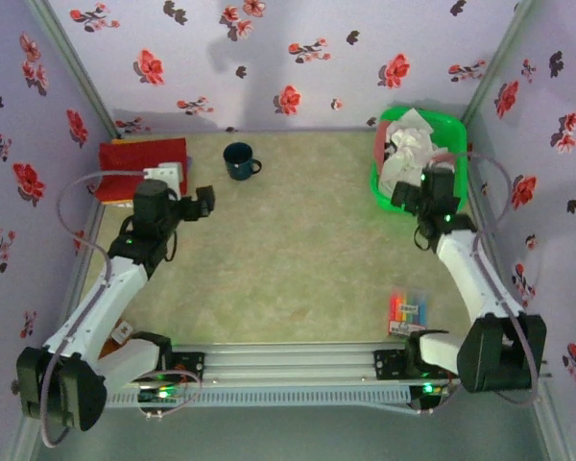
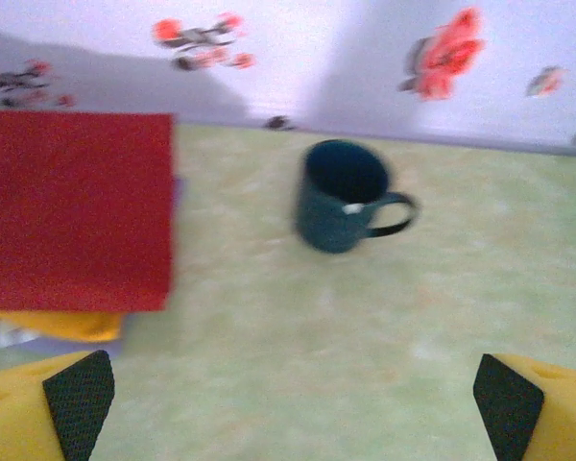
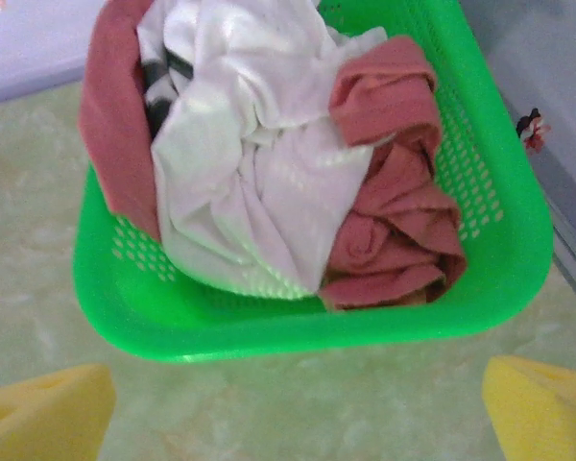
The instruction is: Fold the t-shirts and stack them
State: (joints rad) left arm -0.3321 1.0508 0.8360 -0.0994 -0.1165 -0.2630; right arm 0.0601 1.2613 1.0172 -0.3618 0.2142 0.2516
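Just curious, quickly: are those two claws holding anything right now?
Left gripper: open, holding nothing, near the folded red cloth shirt.
Right gripper: open, holding nothing, facing the green plastic basket of crumpled shirts.

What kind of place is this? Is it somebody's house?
Probably not a house. It looks like a little practice booth for robots: flowery paper walls close around one small table, two robot arms are bolted to its near edge, and a green basket holds crumpled t-shirts.
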